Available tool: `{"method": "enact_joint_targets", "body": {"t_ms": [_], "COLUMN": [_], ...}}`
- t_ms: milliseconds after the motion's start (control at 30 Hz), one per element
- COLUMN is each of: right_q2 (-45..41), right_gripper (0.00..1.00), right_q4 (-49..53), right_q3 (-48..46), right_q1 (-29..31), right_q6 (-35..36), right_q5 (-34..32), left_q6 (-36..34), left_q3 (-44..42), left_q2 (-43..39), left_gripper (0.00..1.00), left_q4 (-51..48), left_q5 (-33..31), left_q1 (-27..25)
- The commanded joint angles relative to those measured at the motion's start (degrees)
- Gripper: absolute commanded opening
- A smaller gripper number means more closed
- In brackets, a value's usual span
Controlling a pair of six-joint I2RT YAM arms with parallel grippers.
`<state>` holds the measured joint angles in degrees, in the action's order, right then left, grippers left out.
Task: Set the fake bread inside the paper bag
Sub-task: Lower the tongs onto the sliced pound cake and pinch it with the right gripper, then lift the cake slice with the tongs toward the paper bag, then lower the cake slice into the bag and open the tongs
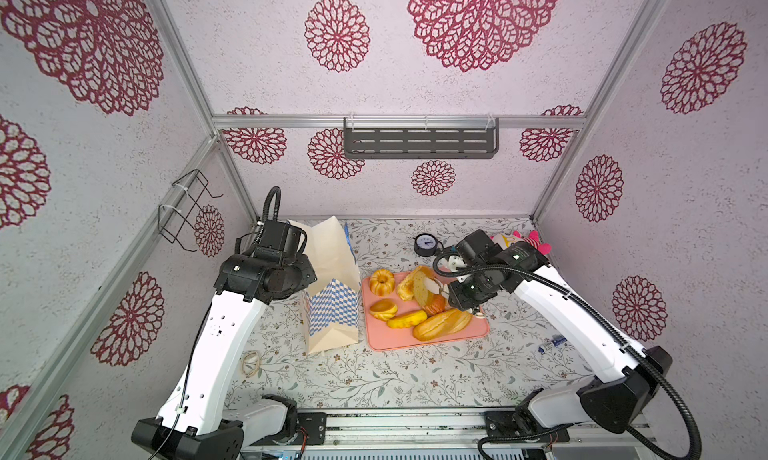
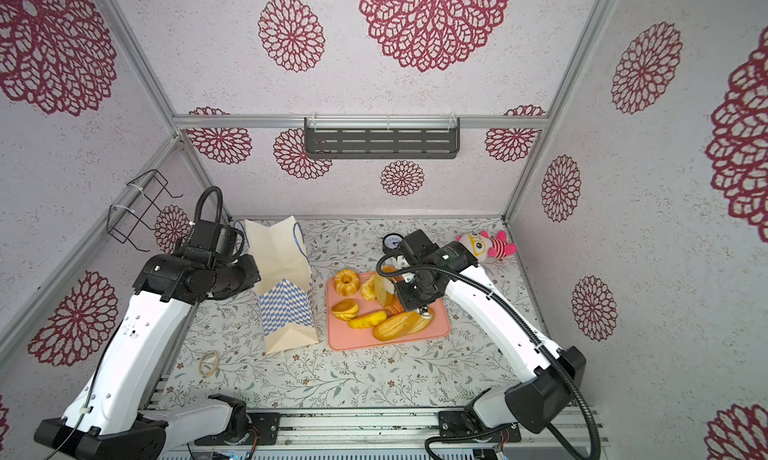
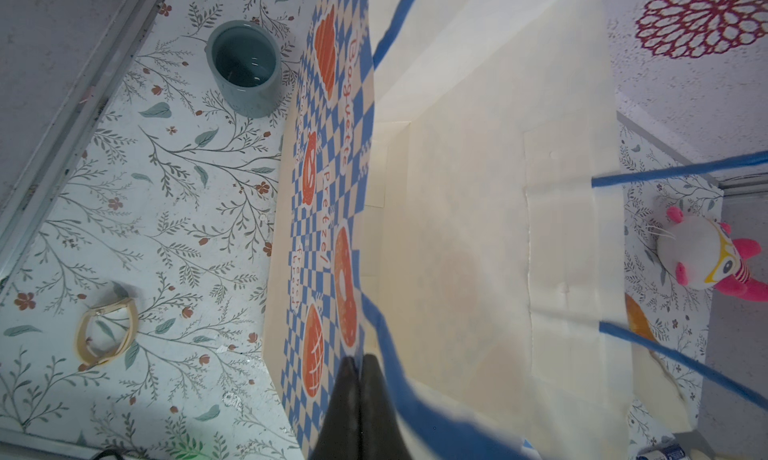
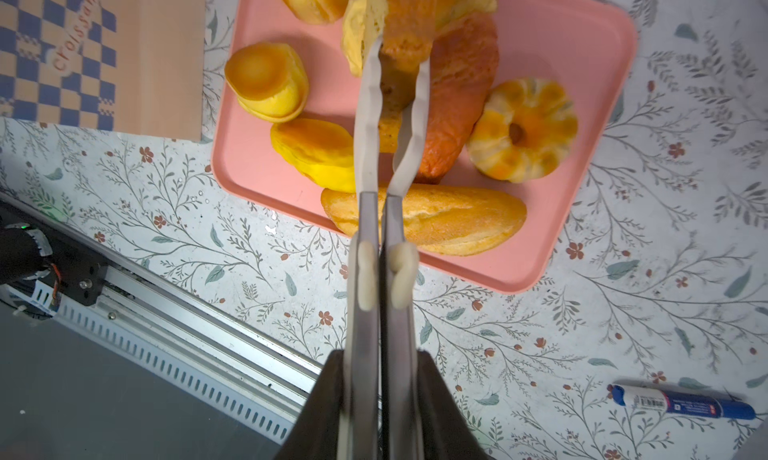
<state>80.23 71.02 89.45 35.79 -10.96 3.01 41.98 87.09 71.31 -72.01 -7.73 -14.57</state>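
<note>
Right pincer [image 4: 397, 63] is clamped on the metal tongs pinching the bread slice [image 4: 409, 25] at its crust edge; it looks light, glossy, probably slippery. Left pincer [image 3: 359, 364] pinches the paper bag [image 3: 457, 229] rim.

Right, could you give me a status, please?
Left hand shut on rim of cream paper bag. Right hand shut on metal tongs pinching tan toy bread slice. Bag mouth open.

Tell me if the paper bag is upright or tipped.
Upright: the paper bag stands on its base, mouth open, left gripper pinching its rim.
</note>
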Motion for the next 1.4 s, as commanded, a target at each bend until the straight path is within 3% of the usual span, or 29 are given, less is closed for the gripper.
{"method": "enact_joint_targets", "body": {"t_ms": [0,233,433,533,667,967,1367], "right_q2": [-3.57,-2.7,1.5,4.13,7.02,16.05,20.15], "right_gripper": [0.15,0.16,0.16,0.18,0.19,0.19,0.19], "right_q4": [1.87,1.72,-2.03,-6.07,-14.91,-12.6,-3.31], "right_q3": [4.75,17.51,32.19,38.42,40.08,47.73,47.66], "right_q1": [-0.54,-0.55,-0.55,-0.38,2.0,13.11,18.44], "right_q6": [-2.68,-6.22,-10.04,-12.52,-17.65,-17.8,-15.65], "right_q5": [-2.25,0.5,7.15,11.91,17.93,12.41,2.71], "left_q6": [-1.05,-1.35,-1.1,-1.01,-0.82,-0.75,-0.75], "left_q3": [1.5,2.28,2.38,1.97,1.51,1.77,1.07], "left_q2": [0.97,2.03,2.17,1.99,1.65,1.59,-0.28], "left_gripper": [0.0,0.0,0.0,0.0,0.0,0.0,0.0], "left_q4": [3.05,4.57,5.04,5.12,5.08,4.61,2.76], "left_q5": [1.19,2.37,3.13,3.38,3.41,2.74,0.15], "left_q1": [0.48,0.45,0.47,0.45,0.45,0.49,0.51]}}
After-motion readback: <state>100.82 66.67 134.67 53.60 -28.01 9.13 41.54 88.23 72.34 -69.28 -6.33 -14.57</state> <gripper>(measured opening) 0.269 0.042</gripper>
